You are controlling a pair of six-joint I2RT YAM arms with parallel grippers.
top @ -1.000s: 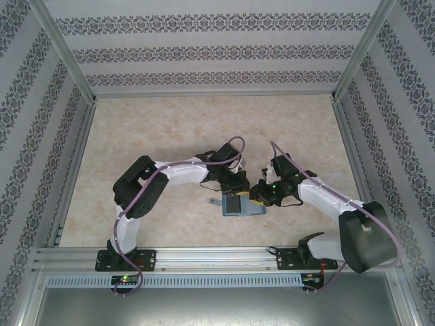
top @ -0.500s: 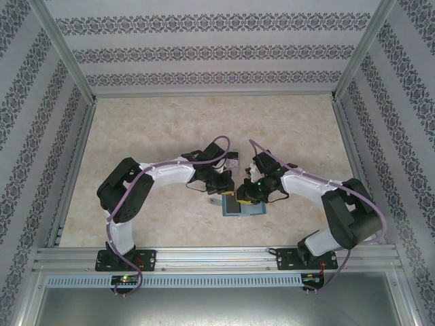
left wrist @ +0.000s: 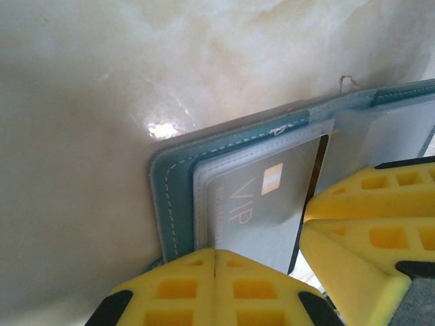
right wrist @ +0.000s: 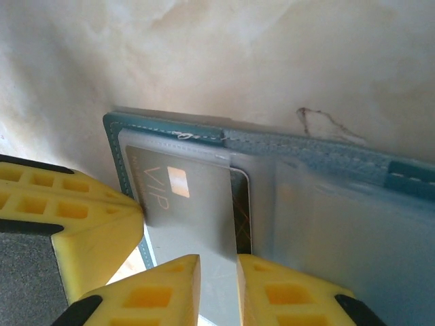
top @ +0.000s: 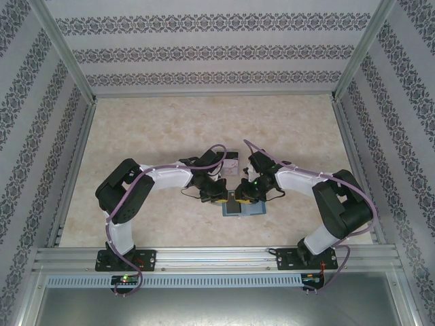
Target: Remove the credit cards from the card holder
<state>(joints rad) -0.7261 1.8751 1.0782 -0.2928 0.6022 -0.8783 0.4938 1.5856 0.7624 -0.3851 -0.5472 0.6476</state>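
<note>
The teal card holder lies open on the table, its stitched edge towards my left gripper. A grey credit card marked VIP sits in a frosted sleeve, with a dark card tucked behind it. My left gripper is shut, tips down at the holder's left edge, with nothing between them. My right gripper stands over the VIP card with a narrow gap between its fingers. From above, the left gripper and right gripper meet over the holder. A loose card lies behind them.
The beige marbled table stretches wide behind and to both sides. Patterned walls enclose it, and a metal rail runs along the near edge. A loose thread lies by the holder's far edge.
Both grippers have moved left and closed in over the holder's left half. The left arm has folded back, uncovering the loose card behind.
</note>
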